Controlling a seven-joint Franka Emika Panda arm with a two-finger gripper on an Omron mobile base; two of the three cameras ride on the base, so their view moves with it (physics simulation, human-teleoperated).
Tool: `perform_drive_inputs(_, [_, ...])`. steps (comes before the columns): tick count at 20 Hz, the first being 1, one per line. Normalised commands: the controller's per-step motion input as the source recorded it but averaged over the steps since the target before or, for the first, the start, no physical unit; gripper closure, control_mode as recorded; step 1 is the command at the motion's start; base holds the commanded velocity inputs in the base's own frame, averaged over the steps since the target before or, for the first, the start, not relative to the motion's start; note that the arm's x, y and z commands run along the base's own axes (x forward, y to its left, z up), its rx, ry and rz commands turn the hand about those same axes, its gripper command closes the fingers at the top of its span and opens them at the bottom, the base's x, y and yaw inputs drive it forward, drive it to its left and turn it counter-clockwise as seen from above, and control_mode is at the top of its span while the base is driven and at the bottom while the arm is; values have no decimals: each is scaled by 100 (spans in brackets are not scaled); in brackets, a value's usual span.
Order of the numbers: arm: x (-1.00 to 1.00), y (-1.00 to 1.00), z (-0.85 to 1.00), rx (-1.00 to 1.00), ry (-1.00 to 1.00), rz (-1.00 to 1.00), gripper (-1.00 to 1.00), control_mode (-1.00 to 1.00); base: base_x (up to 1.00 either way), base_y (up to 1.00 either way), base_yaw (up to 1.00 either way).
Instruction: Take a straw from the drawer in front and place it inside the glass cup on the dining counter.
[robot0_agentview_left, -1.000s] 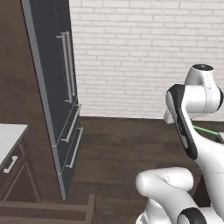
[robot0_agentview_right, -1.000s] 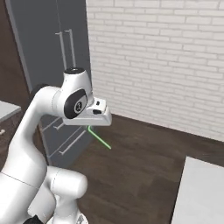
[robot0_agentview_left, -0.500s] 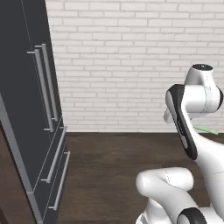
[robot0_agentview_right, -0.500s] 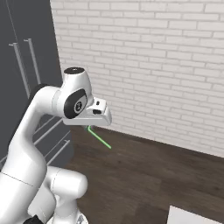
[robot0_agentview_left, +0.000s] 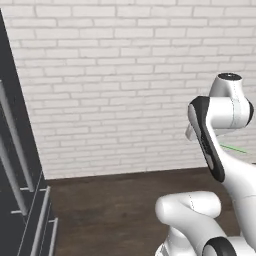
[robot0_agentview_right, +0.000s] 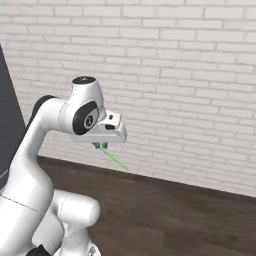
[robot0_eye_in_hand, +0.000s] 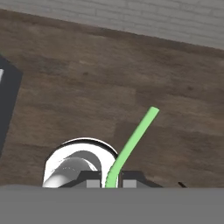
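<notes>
My gripper (robot0_eye_in_hand: 109, 183) is pinched tight on the straw (robot0_eye_in_hand: 131, 144), which sticks out from between my fingertips over the dark wood floor (robot0_eye_in_hand: 87, 78). From the right base view the straw (robot0_agentview_right: 114, 160) slants down below my hand (thin green line), white brick wall (robot0_agentview_right: 190, 75) behind.

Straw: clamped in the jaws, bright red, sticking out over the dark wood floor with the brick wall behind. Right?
One thing is off: the colour. The straw is bright green, not red, as the hand view shows. The rest holds: the gripper has its jaws shut on the straw, which sticks out over the dark wood floor, and the right base view shows the brick wall behind it.
</notes>
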Motion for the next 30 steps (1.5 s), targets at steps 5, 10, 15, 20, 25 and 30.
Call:
perform_drive_inputs(5, [0, 0, 0, 0, 0, 0, 100, 100, 94, -3, -48])
perform_drive_inputs(10, [0, 0, 0, 0, 0, 0, 100, 100, 69, 0, -58])
perform_drive_inputs(15, [0, 0, 0, 0, 0, 0, 100, 100, 48, 0, -65])
perform_drive_inputs(20, [0, 0, 0, 0, 0, 0, 100, 100, 39, 0, -67])
perform_drive_inputs(25, [0, 0, 0, 0, 0, 0, 100, 100, 39, 0, -67])
perform_drive_inputs(30, [0, 0, 0, 0, 0, 0, 100, 100, 40, 0, -67])
